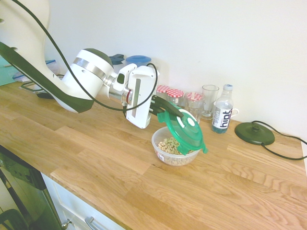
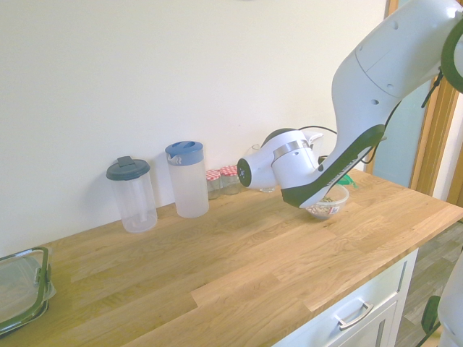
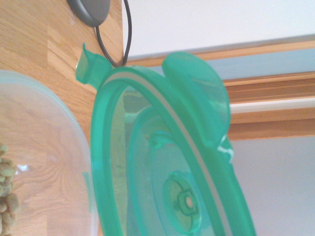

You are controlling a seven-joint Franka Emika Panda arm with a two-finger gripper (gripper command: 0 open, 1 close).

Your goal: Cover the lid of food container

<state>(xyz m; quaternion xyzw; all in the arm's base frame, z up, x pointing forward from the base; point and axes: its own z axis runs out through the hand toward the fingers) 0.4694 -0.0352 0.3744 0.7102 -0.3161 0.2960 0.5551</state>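
The gripper (image 1: 165, 111) is closed on the handle on top of the lid (image 1: 184, 128) and holds it tilted above the food container (image 1: 173, 152). The lower edge of the lid hangs over the far side of the bowl, while the upper edge stays high at the black fingers, so the bowl is only partly covered. Whether the lid touches the bowl rim, I cannot tell. Ring-shaped cereal (image 1: 170, 146) lies inside the bowl. In the wrist view the green lid (image 3: 167, 162) fills the middle and the clear bowl (image 3: 44, 162) shows beside it.

Behind the bowl, along the wall, stand 3 small jars with red-checked lids (image 1: 176, 95), then a clear drinking glass (image 1: 209, 100) and a water bottle with white label (image 1: 222, 111). A flat dark round base (image 1: 254, 132) with a black cord lies near the bottle, well apart from the bowl. None of these stands between the gripper and the bowl.

In the second exterior view, a pitcher with blue lid (image 2: 187, 179) and a clear jug with dark lid (image 2: 132, 194) stand further along the wall, and a rectangular container with dark rim (image 2: 23, 289) sits at the far end.

All things rest on a wooden countertop (image 1: 96, 153) under a plain white wall. White drawers with metal handles (image 2: 354, 314) are below it.
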